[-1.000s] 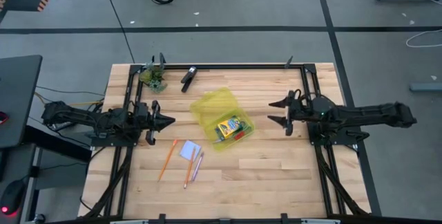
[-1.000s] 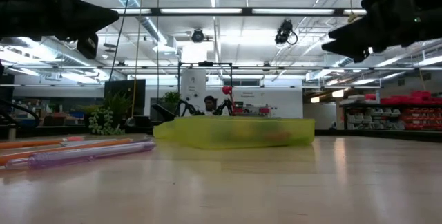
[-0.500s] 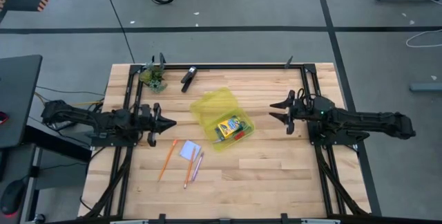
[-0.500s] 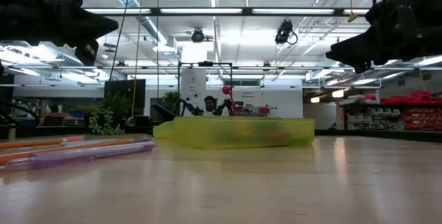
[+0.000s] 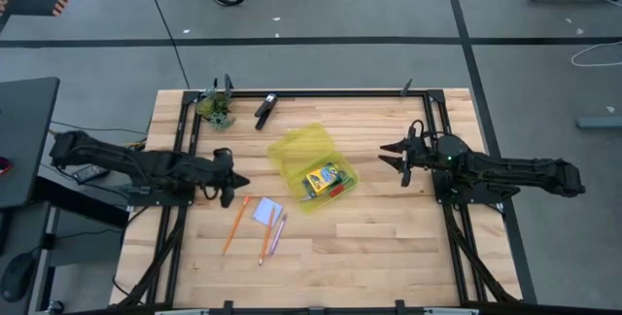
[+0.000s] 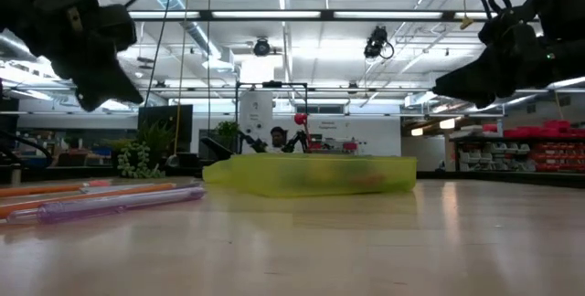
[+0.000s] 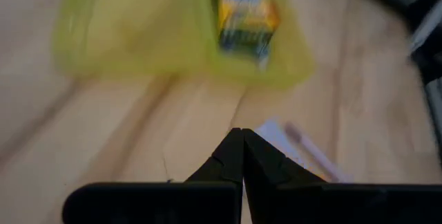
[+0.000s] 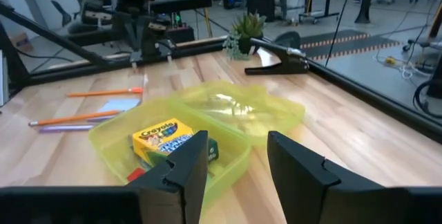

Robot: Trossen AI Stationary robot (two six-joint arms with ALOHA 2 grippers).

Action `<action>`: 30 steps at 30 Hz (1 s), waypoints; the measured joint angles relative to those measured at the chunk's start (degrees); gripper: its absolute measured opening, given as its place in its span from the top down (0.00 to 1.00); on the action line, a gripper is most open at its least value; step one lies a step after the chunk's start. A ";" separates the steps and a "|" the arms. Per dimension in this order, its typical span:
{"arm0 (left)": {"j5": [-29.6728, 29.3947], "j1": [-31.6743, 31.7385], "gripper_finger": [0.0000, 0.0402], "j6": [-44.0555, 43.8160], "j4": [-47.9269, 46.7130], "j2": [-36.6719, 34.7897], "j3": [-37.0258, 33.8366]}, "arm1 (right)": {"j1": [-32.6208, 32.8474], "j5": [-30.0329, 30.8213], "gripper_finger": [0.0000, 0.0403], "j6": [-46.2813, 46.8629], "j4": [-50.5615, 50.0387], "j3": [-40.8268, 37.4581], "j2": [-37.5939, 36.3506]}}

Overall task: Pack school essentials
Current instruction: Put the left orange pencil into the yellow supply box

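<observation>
The open translucent yellow case [image 5: 311,167] lies mid-table. It holds the yellow-green crayon box [image 5: 324,177], a red eraser [image 8: 136,174] and something green [image 8: 209,149] beside the box. The pale note pad [image 5: 267,212] lies flat on the table near the case. An orange pencil [image 5: 234,225] lies to its left, another orange pencil and a pink one [image 5: 273,236] below it. My left gripper [image 5: 239,183] is shut and tipped down, above the table just left of the note pad. My right gripper [image 5: 387,157] is open, in the air right of the case.
A black stapler [image 5: 264,109] and a small plant [image 5: 219,111] sit near the far edge. A black frame rail [image 5: 330,92] runs along the far side, with more rails down the left and right. Bare wood lies between the case and my right gripper and along the near edge.
My left gripper has tipped its fingers downward and shifted slightly toward the near edge, closer to the pencils and note pad. My right gripper has sunk a little in the air. The case and stationery have stayed where they were.
</observation>
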 joint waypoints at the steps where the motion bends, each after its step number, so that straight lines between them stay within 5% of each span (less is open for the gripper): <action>1: 0.71 -0.24 0.98 -1.21 -0.73 0.91 0.27 | 0.00 0.01 0.61 0.06 -0.23 0.00 0.00; 12: -1.10 -7.77 0.98 -10.49 -10.73 12.24 6.94 | 0.02 0.06 0.61 0.22 -0.50 0.02 0.00; 30: -1.60 -13.49 0.91 -40.09 -29.94 28.31 18.08 | 0.02 0.06 0.61 0.20 -0.49 0.02 0.02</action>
